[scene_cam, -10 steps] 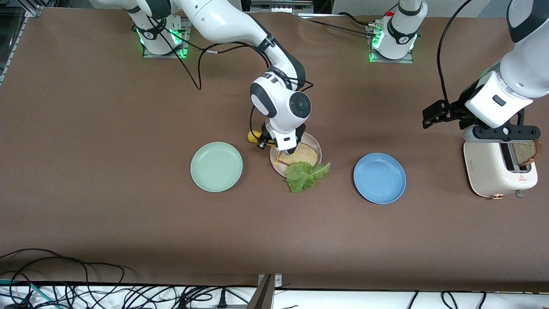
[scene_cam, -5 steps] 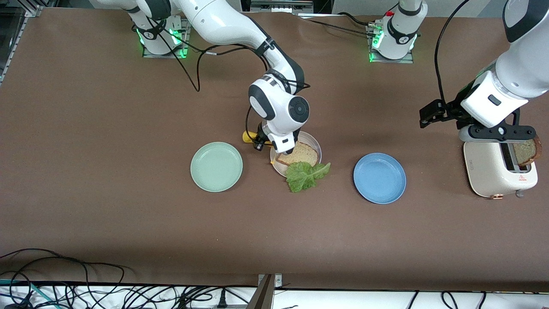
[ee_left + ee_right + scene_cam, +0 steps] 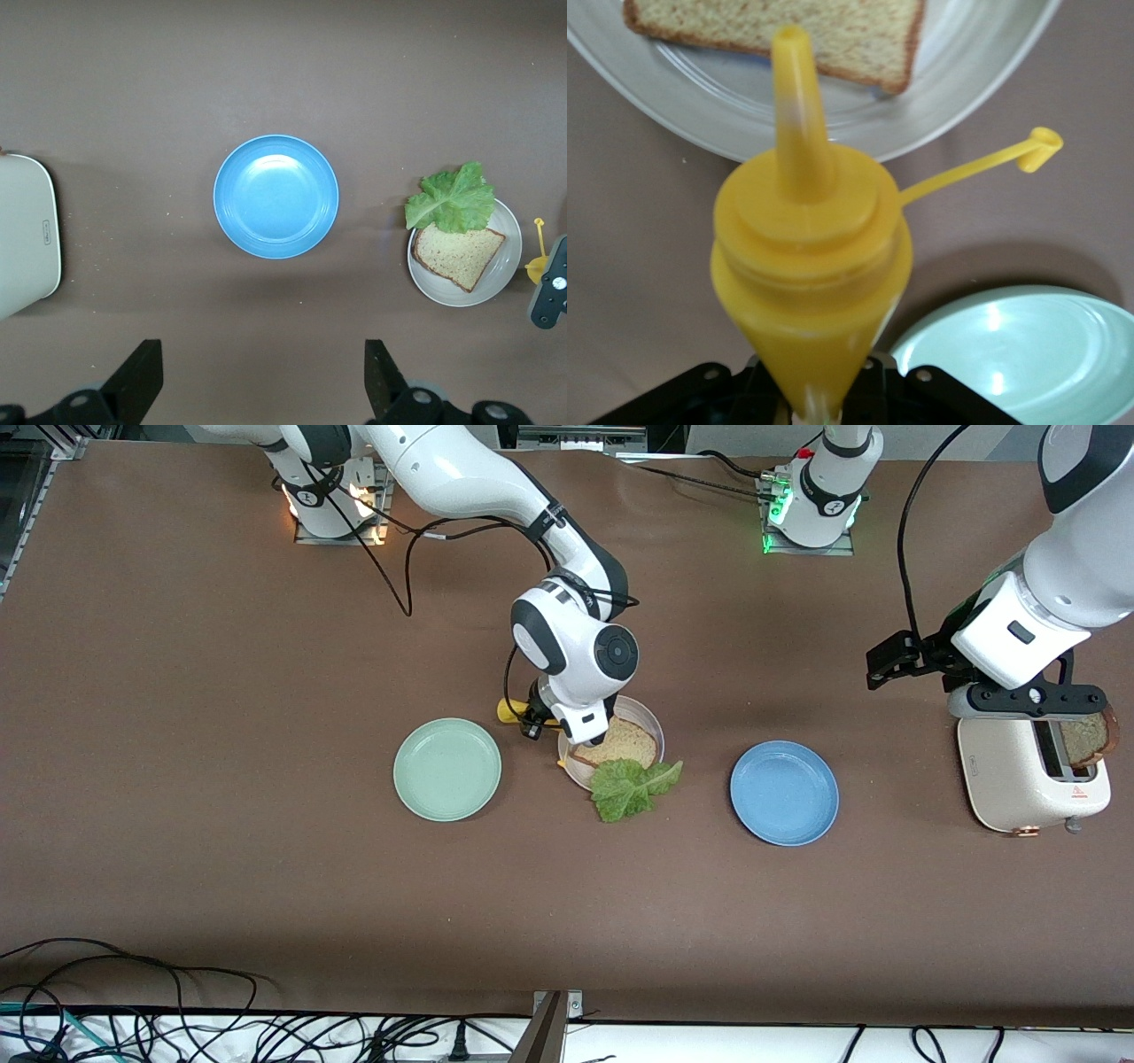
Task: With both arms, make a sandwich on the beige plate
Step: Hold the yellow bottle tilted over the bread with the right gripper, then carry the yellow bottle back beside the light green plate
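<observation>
Two-handed, seemingly saucing the square brown toasted bread slice point(image 3: 625, 742) on the round pale beige plate point(image 3: 645, 716) at mid-table: pinching the small yellow plastic squeeze bottle point(image 3: 811, 257) in the right gripper point(image 3: 806, 394) over the plate's rim, hovering the left gripper point(image 3: 259, 376), spread wide, over the cream toaster point(image 3: 1010, 771), next needing the bottle set down away from the plate.

The right gripper point(image 3: 540, 722) is mostly hidden under its own wrist in the front view; only the tail of the yellow bottle point(image 3: 507, 709) shows beside it. In the right wrist view the bottle's body point(image 3: 811, 292) is blurred and covers the fingers. The plate point(image 3: 957, 80) is cut by the frame there. The toaster point(image 3: 27, 232) shows only 1 end in the left wrist view.
</observation>
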Available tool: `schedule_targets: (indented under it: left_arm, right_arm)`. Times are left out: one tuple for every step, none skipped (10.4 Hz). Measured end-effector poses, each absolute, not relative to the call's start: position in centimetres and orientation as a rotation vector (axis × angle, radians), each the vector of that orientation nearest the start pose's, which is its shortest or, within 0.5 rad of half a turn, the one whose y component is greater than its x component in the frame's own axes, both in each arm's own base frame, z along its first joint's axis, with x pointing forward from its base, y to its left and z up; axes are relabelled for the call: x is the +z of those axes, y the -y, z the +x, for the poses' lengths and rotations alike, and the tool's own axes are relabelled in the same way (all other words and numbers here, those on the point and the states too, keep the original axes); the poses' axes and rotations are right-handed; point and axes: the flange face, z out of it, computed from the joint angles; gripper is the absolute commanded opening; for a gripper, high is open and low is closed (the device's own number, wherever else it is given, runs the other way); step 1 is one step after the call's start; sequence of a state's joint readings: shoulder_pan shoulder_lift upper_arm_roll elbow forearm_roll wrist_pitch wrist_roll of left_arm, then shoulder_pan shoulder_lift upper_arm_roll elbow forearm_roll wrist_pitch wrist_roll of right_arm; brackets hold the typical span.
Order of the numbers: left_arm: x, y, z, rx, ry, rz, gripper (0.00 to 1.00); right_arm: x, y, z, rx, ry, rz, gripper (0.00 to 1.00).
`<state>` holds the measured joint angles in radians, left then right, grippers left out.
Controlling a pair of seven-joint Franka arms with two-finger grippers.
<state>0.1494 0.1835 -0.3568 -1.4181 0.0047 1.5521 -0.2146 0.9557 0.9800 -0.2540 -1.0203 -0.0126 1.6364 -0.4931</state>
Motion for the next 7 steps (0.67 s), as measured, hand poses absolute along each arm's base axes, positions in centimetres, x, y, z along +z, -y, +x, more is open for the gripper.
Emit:
schedule_targets:
  left_arm:
    - [59.4, 10.4, 59.6, 0.079, 0.019, -3.190, 1.00]
    - [59.4, 10.4, 59.6, 0.079, 0.019, -3.190, 1.00]
    - [59.4, 10.4, 59.6, 0.079, 0.019, -3.190, 1.00]
    - [59.4, 10.4, 59.6, 0.080, 0.019, -3.190, 1.00]
    - [59.4, 10.4, 59.6, 0.080, 0.019, -3.190, 1.00]
    - [59.4, 10.4, 59.7, 0.075, 0.020, -3.191, 1.00]
    - [59.5, 10.4, 59.8, 0.057, 0.021, -3.194, 1.00]
  right_arm:
    - [24.8, -51.7, 52.9, 0.502, 1.987, -2.723, 0.00]
    - [26.3, -51.2, 53.7, 0.466, 1.967, -2.734, 0.00]
    - [28.4, -50.4, 54.7, 0.417, 1.940, -2.745, 0.00]
    - [30.5, -49.4, 55.7, 0.363, 1.910, -2.751, 0.00]
    - [32.5, -48.1, 56.7, 0.317, 1.881, -2.753, 0.00]
    - [34.0, -46.3, 57.5, 0.293, 1.850, -2.759, 0.00]
    - [35.2, -44.2, 58.4, 0.268, 1.819, -2.763, 0.00]
